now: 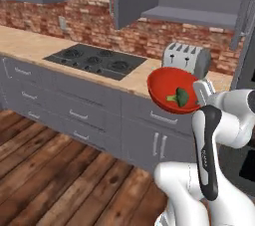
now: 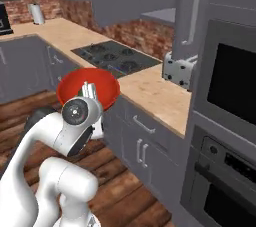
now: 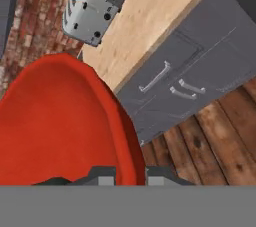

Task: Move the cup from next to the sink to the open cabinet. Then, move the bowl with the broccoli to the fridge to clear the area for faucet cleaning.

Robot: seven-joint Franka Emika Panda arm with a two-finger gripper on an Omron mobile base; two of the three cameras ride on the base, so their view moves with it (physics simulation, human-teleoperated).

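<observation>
My gripper (image 3: 128, 173) pinched the glossy, stiff bowl (image 1: 172, 90) by its thin rim, tilted, so the 1 loose broccoli (image 1: 179, 97) looked liable to roll.

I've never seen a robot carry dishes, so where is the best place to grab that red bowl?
By its thin rim, as the gripper does now: one finger inside the wall, one outside. The bowl is wide and shallow, too broad to span, so only the edge fits between the fingers. Keeping it level would probably stop the broccoli rolling out.

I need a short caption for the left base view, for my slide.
Pincer shut on the red bowl with broccoli, carried tilted before the counter.
</observation>
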